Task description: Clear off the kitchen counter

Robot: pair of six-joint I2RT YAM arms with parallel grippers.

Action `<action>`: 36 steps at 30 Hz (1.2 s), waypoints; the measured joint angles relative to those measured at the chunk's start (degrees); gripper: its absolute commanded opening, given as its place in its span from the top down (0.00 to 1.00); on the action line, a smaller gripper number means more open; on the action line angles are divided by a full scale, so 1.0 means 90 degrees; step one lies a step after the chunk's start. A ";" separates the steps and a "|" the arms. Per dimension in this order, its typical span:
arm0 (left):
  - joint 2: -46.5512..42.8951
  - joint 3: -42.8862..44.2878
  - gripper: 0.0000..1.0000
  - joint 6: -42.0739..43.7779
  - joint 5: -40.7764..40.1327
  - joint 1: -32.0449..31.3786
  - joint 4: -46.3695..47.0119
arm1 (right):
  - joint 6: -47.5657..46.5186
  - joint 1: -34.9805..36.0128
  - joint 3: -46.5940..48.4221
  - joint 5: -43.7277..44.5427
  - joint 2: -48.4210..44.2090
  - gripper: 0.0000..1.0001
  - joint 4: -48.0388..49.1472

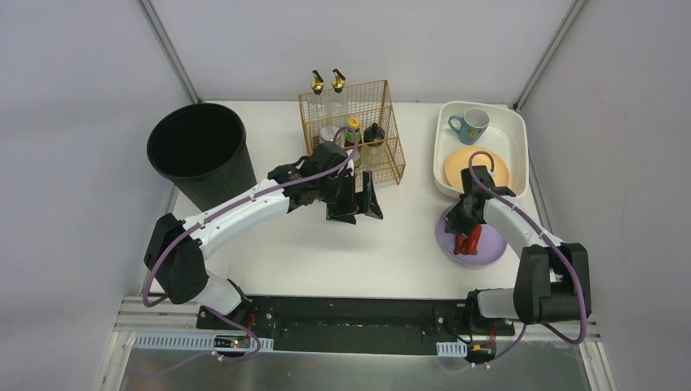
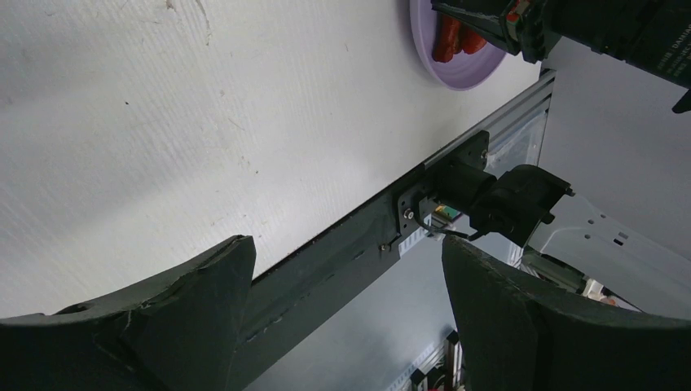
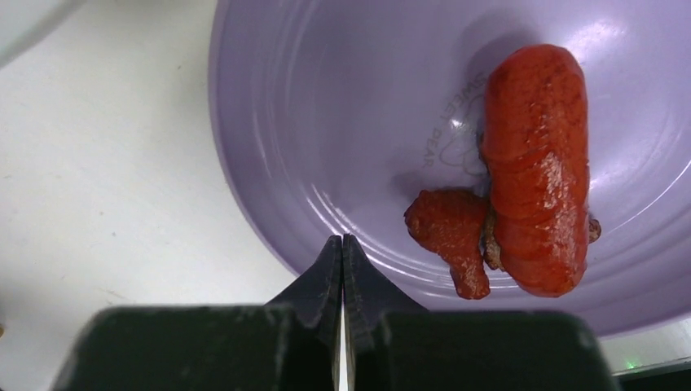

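The white kitchen counter [image 1: 367, 252] carries a purple plate [image 1: 489, 248] at the front right, with a red sausage [image 1: 468, 242] on it. My right gripper [image 1: 461, 231] is shut and empty, its tips [image 3: 342, 240] just inside the plate's left rim. In the right wrist view the sausage [image 3: 538, 163] lies beside a smaller red piece [image 3: 448, 232]. My left gripper [image 1: 356, 208] is open and empty, held above the counter's middle, just in front of the wire rack. The left wrist view [image 2: 346, 248] shows bare counter [image 2: 163, 122], the plate [image 2: 456, 73] and the black front rail [image 2: 342, 252].
A black bin [image 1: 198, 147] stands at the back left. A gold wire rack [image 1: 391, 122] with several bottles is at the back centre. A cream tub [image 1: 444, 163] at the back right holds a blue mug [image 1: 471, 125] and an orange plate [image 1: 489, 167].
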 measured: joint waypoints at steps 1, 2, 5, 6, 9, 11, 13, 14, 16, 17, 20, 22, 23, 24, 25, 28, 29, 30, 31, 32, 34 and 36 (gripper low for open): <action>-0.0015 0.0000 0.13 0.0000 0.0002 0.0024 0.0000 | 0.0012 0.0012 -0.0022 0.0034 0.0036 1.00 0.0032; -0.0029 -0.0007 0.13 0.0000 0.0000 0.0041 0.0000 | 0.0024 0.0024 -0.0056 0.0075 0.0080 1.00 0.0070; -0.0102 -0.0049 0.13 0.0000 0.0000 0.0085 0.0002 | 0.0068 0.0073 -0.0160 0.0134 0.0214 1.00 0.0170; -0.0134 -0.0075 0.13 0.0000 0.0000 0.0117 0.0005 | 0.0095 0.0107 -0.0202 0.0146 0.0257 1.00 0.0192; -0.0194 -0.0131 0.13 0.0000 0.0000 0.0165 0.0000 | 0.0153 0.0253 -0.0262 0.0192 0.0345 1.00 0.0267; -0.0221 -0.0160 0.13 0.0000 0.0000 0.0168 0.0000 | 0.0204 0.0364 -0.0260 0.0216 0.0352 1.00 0.0350; -0.0248 -0.0194 0.13 0.0000 0.0000 0.0194 0.0000 | 0.0260 0.0478 -0.0260 0.0219 0.0359 1.00 0.0430; -0.0262 -0.0206 0.13 0.0000 0.0000 0.0204 0.0000 | 0.0291 0.0549 -0.0260 0.0214 0.0369 1.00 0.0466; -0.0277 -0.0219 0.13 0.0000 0.0000 0.0206 -0.0002 | 0.0347 0.0680 -0.0260 0.0211 0.0389 1.00 0.0539; -0.0282 -0.0219 0.13 0.0000 0.0000 0.0206 0.0002 | 0.0376 0.0748 -0.0260 0.0209 0.0398 1.00 0.0576; -0.0301 -0.0219 0.13 0.0000 0.0000 0.0206 0.0000 | 0.0481 0.0979 -0.0257 0.0160 0.0427 1.00 0.0680; -0.0313 -0.0219 0.13 0.0000 0.0000 0.0206 0.0000 | 0.0551 0.1151 -0.0233 0.0075 0.0481 1.00 0.0750; -0.0313 -0.0219 0.13 0.0000 0.0000 0.0206 0.0000 | 0.0593 0.1231 -0.0209 0.0039 0.0520 1.00 0.0777; -0.0313 -0.0219 0.13 0.0000 -0.0002 0.0206 0.0000 | 0.0639 0.1348 -0.0170 0.0010 0.0576 1.00 0.0806; -0.0316 -0.0221 0.13 0.0000 -0.0002 0.0206 0.0000 | 0.0682 0.1479 -0.0117 -0.0024 0.0641 1.00 0.0838; -0.0323 -0.0231 0.13 0.0000 -0.0002 0.0209 0.0000 | 0.0833 0.1916 0.0044 -0.0119 0.0848 1.00 0.0950; -0.0340 -0.0255 0.13 0.0000 -0.0002 0.0209 0.0002 | 0.0874 0.2030 0.0080 -0.0134 0.0899 1.00 0.0976; -0.0367 -0.0284 0.13 -0.0002 -0.0002 0.0219 0.0000 | 0.0945 0.2195 0.0131 -0.0151 0.0959 1.00 0.1005; -0.0401 -0.0316 0.13 0.0000 -0.0005 0.0245 -0.0002 | 0.0993 0.2322 0.0172 -0.0185 0.1005 1.00 0.1027; -0.0430 -0.0328 0.13 -0.0002 -0.0015 0.0250 -0.0017 | 0.1035 0.2416 0.0206 -0.0223 0.1044 1.00 0.1039; -0.0495 -0.0347 0.13 -0.0002 -0.0027 0.0250 -0.0019 | 0.1134 0.2681 0.0308 -0.0282 0.1139 1.00 0.1042; -0.0602 -0.0389 0.13 -0.0002 -0.0075 0.0255 -0.0019 | 0.1214 0.2963 0.0423 -0.0291 0.1219 1.00 0.1037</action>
